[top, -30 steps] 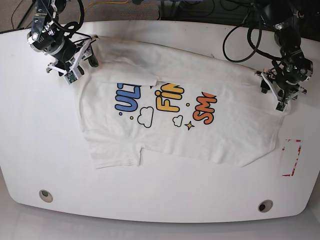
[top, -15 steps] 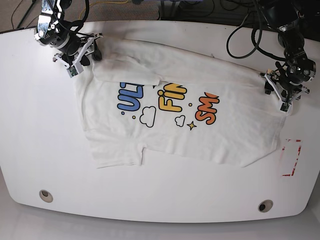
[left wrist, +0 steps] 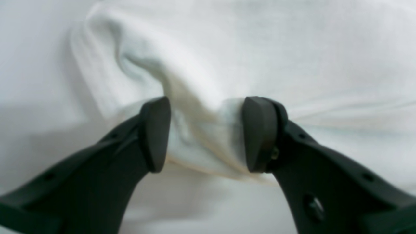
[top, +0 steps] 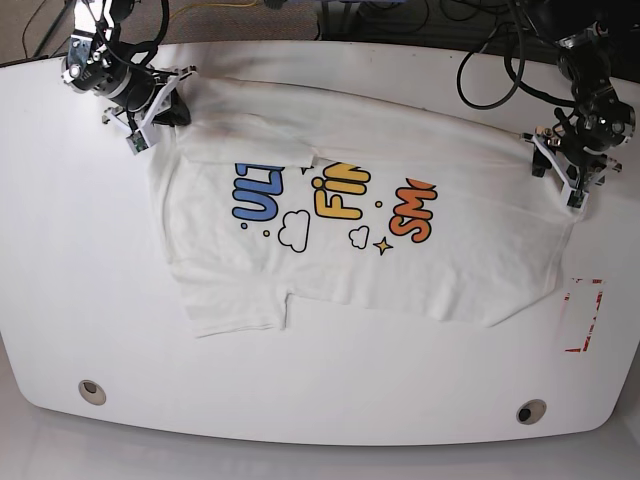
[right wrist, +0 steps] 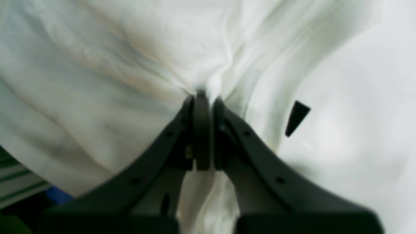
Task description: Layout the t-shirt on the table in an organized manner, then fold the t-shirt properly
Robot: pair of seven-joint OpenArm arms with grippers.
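So the white short-sleeved cotton t-shirt (top: 360, 240) with the blue, yellow and orange cartoon lettering is spread across the middle of the big white smooth counter (top: 80, 300), print facing up, and a flap of fabric near the top is folded down over the tops of the letters. One short sleeve sticks out at the lower left of the shirt in the base view. The right pincer (top: 163, 103) sits at the upper left of that view, right on the shirt's top corner, and the right wrist view shows it clenched tight on a bunched pinch of white fabric (right wrist: 130, 65), with creases fanning out from the pinch point. The left pincer (top: 556, 168) is at the right edge of the base view, at the shirt's other top corner. In the left wrist view its two dark pads (left wrist: 156, 133) stand apart with a raised ridge of cloth (left wrist: 201, 130) sitting between them, and the right-hand pad looks to be touching it, so it's released rather than squeezing. A red-and-white tape mark (top: 584, 316) is on the counter at the lower right, clear of the hem, and two small round grommet holes (top: 91, 391) sit near the bottom edge.
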